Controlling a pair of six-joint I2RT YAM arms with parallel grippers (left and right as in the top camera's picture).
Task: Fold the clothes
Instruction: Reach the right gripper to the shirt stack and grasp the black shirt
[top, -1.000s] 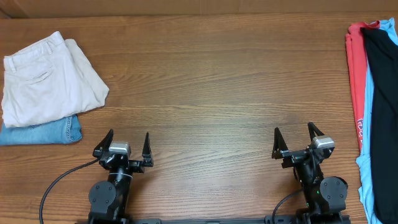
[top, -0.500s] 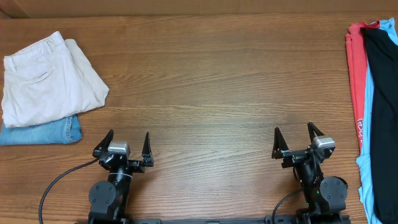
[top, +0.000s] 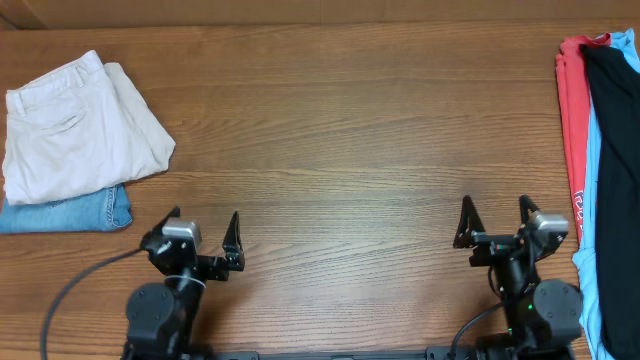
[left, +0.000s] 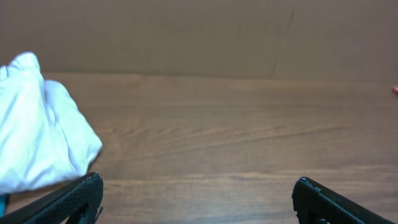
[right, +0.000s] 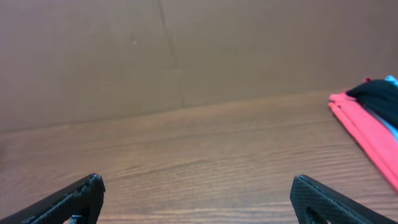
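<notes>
Table (top: 350, 130): black shirt (top: 615, 150) lies over a red garment (top: 570, 130) at the right edge; right gripper (top: 495, 215), wide and empty, has shifted right toward it; left gripper (top: 203, 225), also wide, has risen slightly; only the left wrist view catches pale cloth (left: 37, 130), probably the cream trousers.

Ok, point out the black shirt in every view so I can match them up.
Overhead: black shirt at the picture's right edge.
Left wrist: not in it.
Right wrist: black shirt at the far right edge, mid-height.
Shared landmark: the red garment beside it, in overhead and right wrist.
</notes>
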